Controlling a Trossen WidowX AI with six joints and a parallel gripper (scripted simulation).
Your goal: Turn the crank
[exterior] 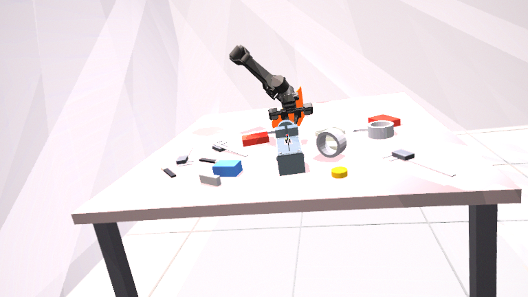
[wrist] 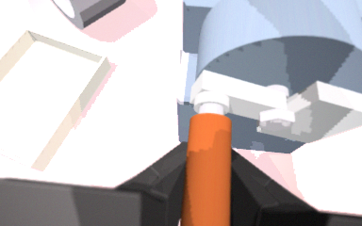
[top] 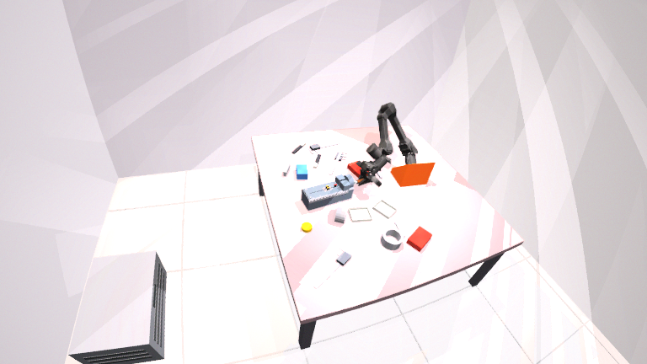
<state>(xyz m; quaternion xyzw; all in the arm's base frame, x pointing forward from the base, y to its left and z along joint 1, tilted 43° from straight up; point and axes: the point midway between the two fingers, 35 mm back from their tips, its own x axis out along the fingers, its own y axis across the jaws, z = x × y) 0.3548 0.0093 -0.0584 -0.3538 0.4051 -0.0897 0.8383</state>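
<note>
Gripping the orange handle [top: 360, 181] [wrist: 208, 165] on both sides, the jaws of the gripper [top: 371, 178] [exterior: 291, 116] [wrist: 204, 153] stand narrow around it — low centre in the wrist view, the machine [top: 328, 194] [exterior: 291, 163] [wrist: 283, 52] at upper right. That round grip is the place to hold; it looks smooth and firm, perhaps a little slippery, and the crank may turn stiffly, so a slow swing seems wise. The handle is a plain cylinder on a pale crank arm [wrist: 240, 96]. Near the middle of the top view, the blue-grey body carries a red pointer [top: 335, 185] [exterior: 287, 135], apparently short of the brass marks [top: 328, 188] — though it is too small to judge well.
</note>
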